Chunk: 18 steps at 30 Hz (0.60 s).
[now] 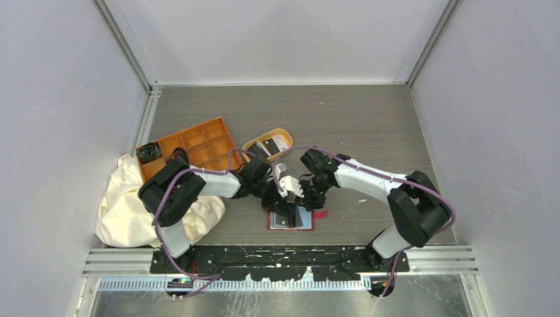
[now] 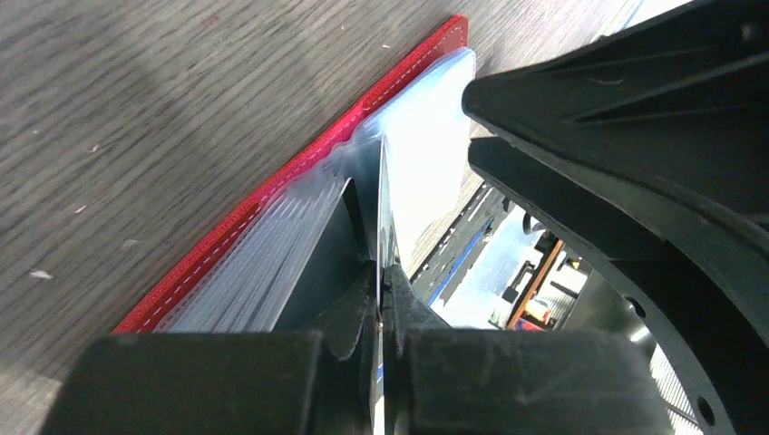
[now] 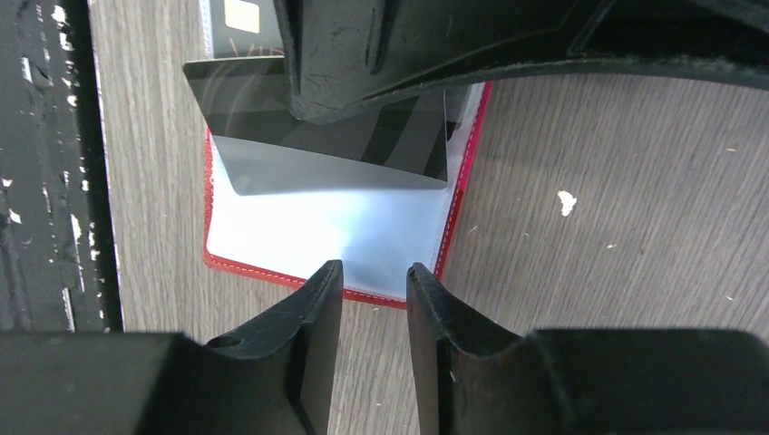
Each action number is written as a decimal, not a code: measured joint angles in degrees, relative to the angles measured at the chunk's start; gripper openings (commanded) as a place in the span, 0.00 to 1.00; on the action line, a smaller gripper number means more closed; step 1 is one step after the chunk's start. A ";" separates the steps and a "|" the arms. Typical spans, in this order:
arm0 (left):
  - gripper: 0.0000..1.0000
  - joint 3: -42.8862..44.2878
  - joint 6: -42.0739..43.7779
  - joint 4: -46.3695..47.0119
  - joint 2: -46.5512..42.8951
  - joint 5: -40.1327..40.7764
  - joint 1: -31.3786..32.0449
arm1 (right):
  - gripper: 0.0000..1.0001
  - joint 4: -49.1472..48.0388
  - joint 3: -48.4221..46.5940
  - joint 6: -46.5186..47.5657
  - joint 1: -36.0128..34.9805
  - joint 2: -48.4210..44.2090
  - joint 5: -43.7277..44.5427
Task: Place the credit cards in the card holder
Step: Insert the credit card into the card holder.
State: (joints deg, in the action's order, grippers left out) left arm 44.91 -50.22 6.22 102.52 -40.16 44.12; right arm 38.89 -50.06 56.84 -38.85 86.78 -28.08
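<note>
TOP: you look down from above and behind the arm bases [image 1: 389, 246], far enough to take in the whole table [image 1: 370, 119] | LEFT WRIST: very near, low, sighting along the card holder [image 2: 272, 195] | RIGHT WRIST: near, tilted down past its fingers [image 3: 317, 317] | SHARED: all three catch the card holder; both wrists, one dark card [image 3: 317, 154].

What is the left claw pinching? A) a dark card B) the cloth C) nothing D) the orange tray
A: the left gripper is shut on a dark card, which is edge-on in the left wrist view, above the open red card holder.
</note>
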 measured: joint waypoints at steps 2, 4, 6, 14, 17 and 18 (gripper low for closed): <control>0.02 0.00 0.68 0.09 0.00 -0.02 0.00 | 0.35 -0.07 -0.09 -0.04 -0.11 0.57 1.05; 0.02 0.04 1.36 0.17 0.02 -0.09 0.00 | 0.33 -0.39 -0.26 -0.35 -0.37 1.95 2.93; 0.02 0.28 2.08 0.13 0.26 -0.28 0.00 | 0.32 -0.79 -0.35 -0.87 -0.59 3.32 4.28; 0.04 2.82 5.18 -1.38 2.29 -1.64 -0.04 | 0.32 -1.79 -1.38 -3.39 -1.11 4.13 7.19; 0.08 3.48 5.46 -1.81 3.08 -2.58 -0.35 | 0.32 -1.92 -1.38 -4.11 -1.16 4.13 7.30; 0.10 3.58 5.44 -1.86 3.26 -2.95 -0.46 | 0.32 -1.97 -1.38 -4.35 -1.16 4.11 7.28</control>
State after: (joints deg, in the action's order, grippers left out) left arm 48.49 -44.77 4.36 105.78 -43.11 43.66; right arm 36.93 -51.44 52.49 -40.01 90.89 -20.80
